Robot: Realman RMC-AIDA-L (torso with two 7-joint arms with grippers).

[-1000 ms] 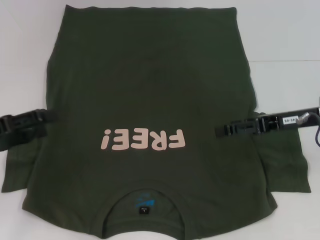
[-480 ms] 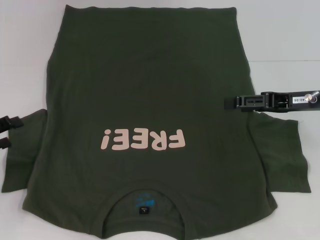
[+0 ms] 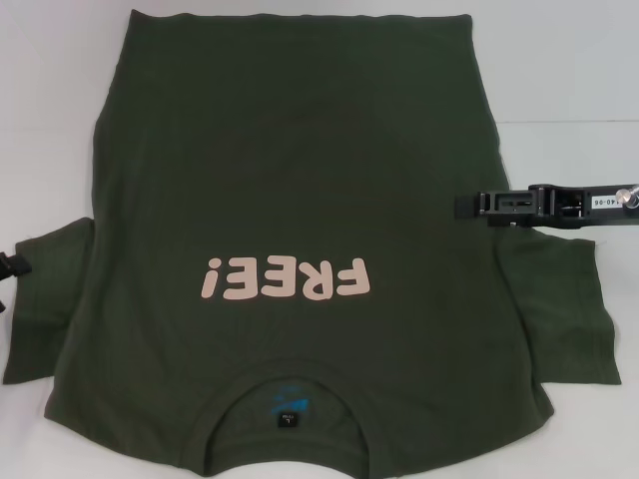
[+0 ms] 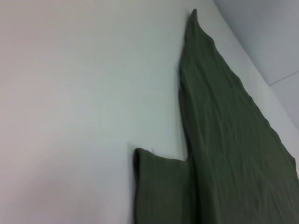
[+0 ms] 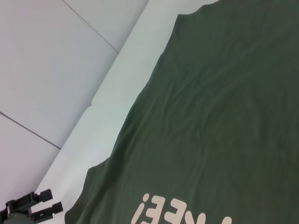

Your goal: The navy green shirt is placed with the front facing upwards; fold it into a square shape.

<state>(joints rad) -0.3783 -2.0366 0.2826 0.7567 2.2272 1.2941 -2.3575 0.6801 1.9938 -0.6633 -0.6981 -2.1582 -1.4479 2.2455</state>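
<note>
The navy green shirt lies flat, front up, on the white table, its collar nearest me and both sleeves spread out. The pink "FREE!" lettering reads upside down, and the blue-and-black neck label sits in the collar. My right gripper hovers at the shirt's right edge, just beyond the right sleeve. My left gripper barely shows at the picture's left border, beside the left sleeve. In the right wrist view the left gripper stands open over bare table, holding nothing.
White table surrounds the shirt on the left, right and far sides. A seam line runs across the table at the far right. The shirt's hem reaches close to the far edge of the view.
The left gripper has drawn back to the left, off the sleeve, almost out of the head view. The right gripper left the right sleeve, moved farther away, then barely shifted.
</note>
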